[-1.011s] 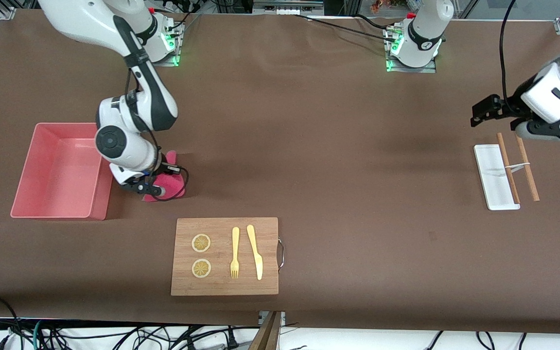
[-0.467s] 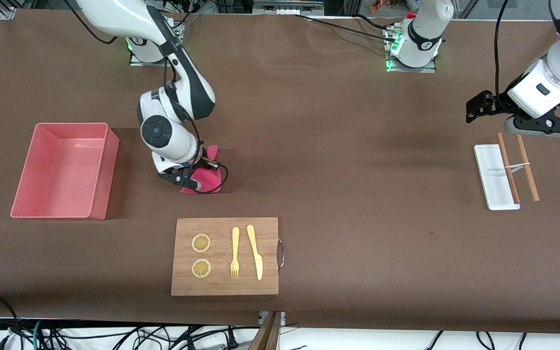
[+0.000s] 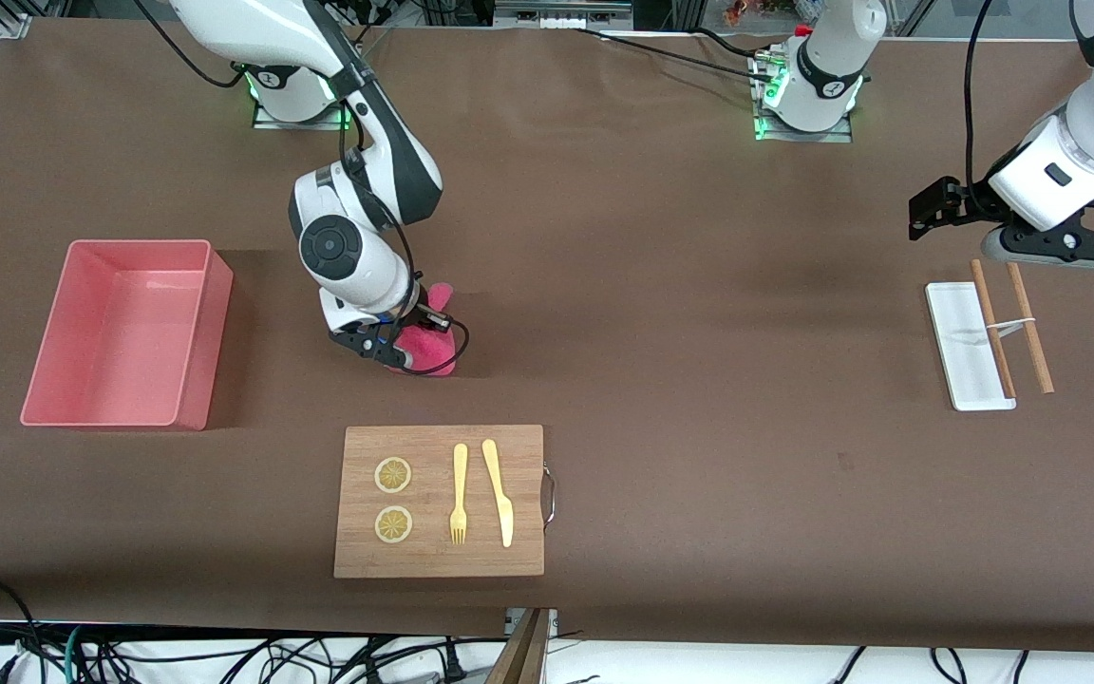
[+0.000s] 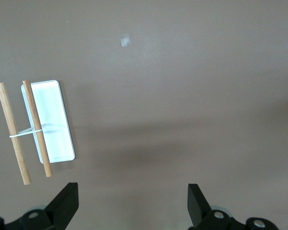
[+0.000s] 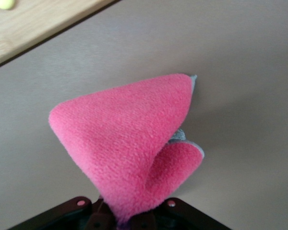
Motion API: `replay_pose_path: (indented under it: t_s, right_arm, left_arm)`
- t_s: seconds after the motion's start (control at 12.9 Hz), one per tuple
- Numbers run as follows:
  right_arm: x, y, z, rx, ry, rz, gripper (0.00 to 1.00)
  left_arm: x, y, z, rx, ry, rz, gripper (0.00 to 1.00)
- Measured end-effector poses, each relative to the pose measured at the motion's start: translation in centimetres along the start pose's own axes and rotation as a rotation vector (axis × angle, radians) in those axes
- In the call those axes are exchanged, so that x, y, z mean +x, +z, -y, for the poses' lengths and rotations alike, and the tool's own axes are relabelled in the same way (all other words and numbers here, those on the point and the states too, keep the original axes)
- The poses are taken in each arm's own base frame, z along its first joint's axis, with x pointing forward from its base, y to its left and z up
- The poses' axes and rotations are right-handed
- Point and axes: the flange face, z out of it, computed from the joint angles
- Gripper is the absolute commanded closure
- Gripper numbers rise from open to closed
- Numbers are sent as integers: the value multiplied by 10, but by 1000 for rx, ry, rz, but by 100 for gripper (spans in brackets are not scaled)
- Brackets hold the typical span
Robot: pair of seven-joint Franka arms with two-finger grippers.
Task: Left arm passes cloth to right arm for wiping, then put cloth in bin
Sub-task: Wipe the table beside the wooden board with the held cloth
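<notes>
My right gripper (image 3: 393, 350) is shut on the pink cloth (image 3: 429, 349) and holds it up over the brown table, a little farther from the front camera than the cutting board. In the right wrist view the cloth (image 5: 129, 143) hangs folded from my closed jaws, with a grey edge showing. The pink bin (image 3: 124, 332) stands toward the right arm's end of the table, beside the cloth. My left gripper (image 3: 936, 207) is open and empty in the air over the table near the white tray (image 3: 965, 347). In the left wrist view its fingers (image 4: 65, 203) stand wide apart.
A wooden cutting board (image 3: 440, 501) with two lemon slices, a fork and a knife lies near the front edge. The white tray (image 4: 48, 120) and two bound wooden sticks (image 3: 1012, 326) lie at the left arm's end.
My right gripper has carried the cloth over the table away from the bin, toward the table's middle. The left gripper has barely moved.
</notes>
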Motion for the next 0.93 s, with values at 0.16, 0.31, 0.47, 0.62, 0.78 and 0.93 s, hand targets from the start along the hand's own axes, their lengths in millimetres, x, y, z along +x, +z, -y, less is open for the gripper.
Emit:
replay_pose_path:
  t_s: [0.16,0.31,0.47,0.62,0.78,0.93]
  right_arm:
    - [22,-2,-22,-28,43,8,100]
    - [44,-4,-47,-50,33,29,100]
    - [62,-4,-69,-55,-53,50,100]
    - [79,-3,-92,-59,-145,54,100]
    - [93,-3,-115,-68,-271,57,100]
    - [107,-6,-140,-75,-371,58,100]
  left_arm:
    - [0,0,-5,1,9,0,0]
    - [0,0,-12,3,23,0,0]
    - [0,0,-21,5,39,0,0]
    - [0,0,-26,8,48,0,0]
    - [0,0,-26,8,47,-1,0]
    - [0,0,-26,9,47,-2,0]
